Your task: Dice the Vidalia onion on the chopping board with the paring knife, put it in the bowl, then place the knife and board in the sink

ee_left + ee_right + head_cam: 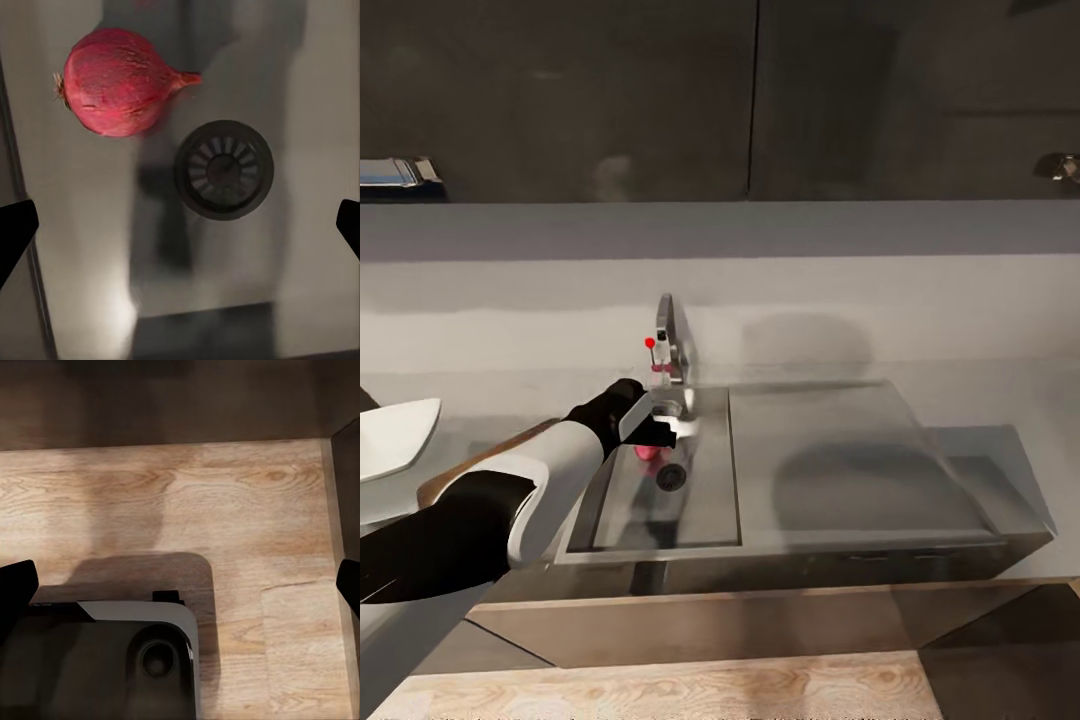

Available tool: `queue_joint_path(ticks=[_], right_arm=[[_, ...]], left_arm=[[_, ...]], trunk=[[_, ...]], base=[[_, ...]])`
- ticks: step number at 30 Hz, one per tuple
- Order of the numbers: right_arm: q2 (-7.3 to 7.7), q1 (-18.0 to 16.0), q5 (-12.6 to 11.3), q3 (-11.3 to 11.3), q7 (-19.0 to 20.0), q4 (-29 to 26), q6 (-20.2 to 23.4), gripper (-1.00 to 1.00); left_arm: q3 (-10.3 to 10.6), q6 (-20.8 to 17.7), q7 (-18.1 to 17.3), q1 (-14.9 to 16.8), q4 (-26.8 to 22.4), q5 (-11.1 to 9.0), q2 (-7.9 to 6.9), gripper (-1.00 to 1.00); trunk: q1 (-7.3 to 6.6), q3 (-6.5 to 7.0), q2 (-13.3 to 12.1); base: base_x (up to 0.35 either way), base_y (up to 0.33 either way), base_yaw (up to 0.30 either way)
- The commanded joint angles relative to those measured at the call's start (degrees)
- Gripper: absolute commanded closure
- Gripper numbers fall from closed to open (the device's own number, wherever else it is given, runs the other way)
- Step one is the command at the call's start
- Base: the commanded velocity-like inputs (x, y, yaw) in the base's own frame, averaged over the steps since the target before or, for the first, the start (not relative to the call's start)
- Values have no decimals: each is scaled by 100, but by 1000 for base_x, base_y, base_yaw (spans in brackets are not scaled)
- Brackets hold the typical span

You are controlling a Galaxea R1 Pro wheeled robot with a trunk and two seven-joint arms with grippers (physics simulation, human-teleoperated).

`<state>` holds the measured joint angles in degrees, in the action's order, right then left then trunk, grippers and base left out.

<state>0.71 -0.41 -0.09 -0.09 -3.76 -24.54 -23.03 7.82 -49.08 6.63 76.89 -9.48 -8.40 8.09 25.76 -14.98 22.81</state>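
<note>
Onion (120, 81) beyond wide-apart left jaws, beside drain (223, 169).

**Red onion on steel, grey and dark all around**

The onion (116, 81) is deep red to magenta, its skin marked with fine, paler lengthwise streaks. The sink (710, 500) under it is a dull silver-grey steel, and the drain (223, 169) is dark grey, almost black, with lighter spokes. The tap (675, 340) is chrome, its lever tipped in bright red. The countertop (960, 300) is flat pale grey; the cabinets (660, 90) above are dark, glossy brown-grey. The bowl (390, 435) is plain white. The chopping board (445, 485) shows a brown wooden edge. The left arm (490, 510) is white and black, its gripper (650, 425) black with grey. The floor (225, 510) is light tan planks with darker wavy grain.
</note>
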Motion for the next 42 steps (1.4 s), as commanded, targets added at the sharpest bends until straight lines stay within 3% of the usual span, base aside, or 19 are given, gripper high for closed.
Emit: queue_joint_path(ticks=[1, 16, 42], right_arm=[[0, -3, 0, 0, -11, 2, -17, -100], [0, -3, 0, 0, -11, 2, -17, -100], [0, -3, 0, 0, -11, 2, -17, -100]], left_arm=[[36, -23, 39, 0, -8, -64, -1, -100], [36, -21, 41, -7, -10, -64, -1, -100], [36, -19, 39, -7, -1, -65, 0, -100]], trunk=[[3, -19, 11], [3, -146, 11], [3, -366, 11]], base=[[0, 38, 0], [81, 108, 0], [31, -1, 0]])
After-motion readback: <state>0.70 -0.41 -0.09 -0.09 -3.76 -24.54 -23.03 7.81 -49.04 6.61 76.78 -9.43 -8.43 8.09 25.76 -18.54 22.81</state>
